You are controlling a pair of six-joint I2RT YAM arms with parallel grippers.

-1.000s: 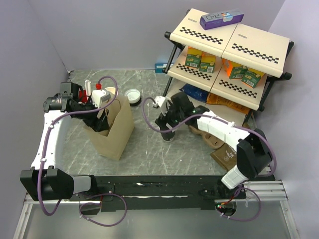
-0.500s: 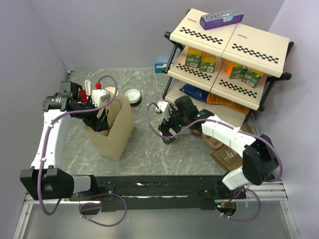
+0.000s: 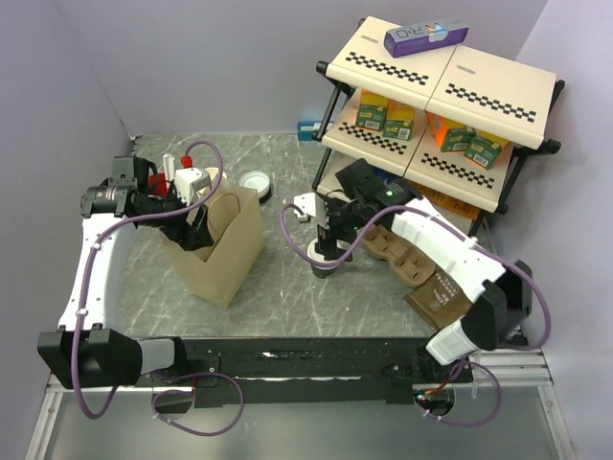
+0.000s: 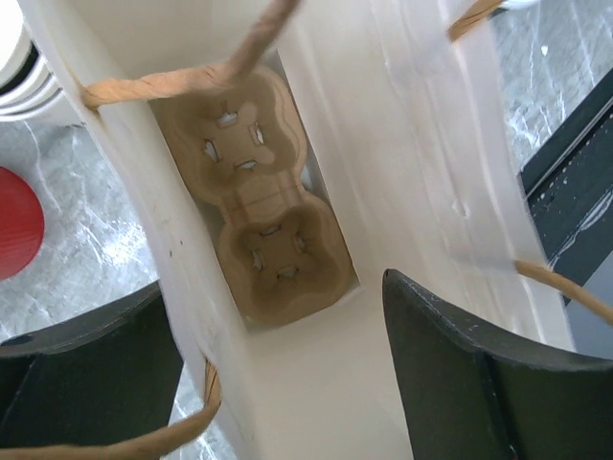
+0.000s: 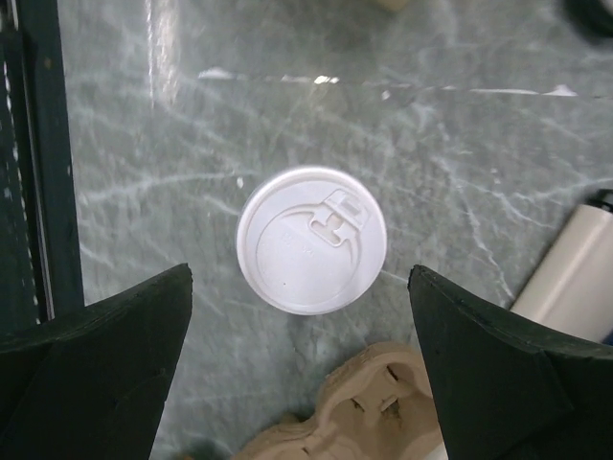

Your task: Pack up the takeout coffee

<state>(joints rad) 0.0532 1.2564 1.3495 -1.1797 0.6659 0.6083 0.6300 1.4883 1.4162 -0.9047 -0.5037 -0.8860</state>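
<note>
Starting left, your left gripper [image 4: 273,287] stands wide astride the paper bag's [image 3: 225,257] wall, with a cup carrier [image 4: 259,211] lying inside. Rightward, the takeout coffee [image 5: 311,252] stands on the table [image 5: 192,144], not yet packed. Your right gripper [image 5: 300,278] hovers over it, jaws wide, gripping nothing.

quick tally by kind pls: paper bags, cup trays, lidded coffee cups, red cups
paper bag: 1
cup trays: 2
lidded coffee cup: 1
red cup: 1
total: 5
</note>
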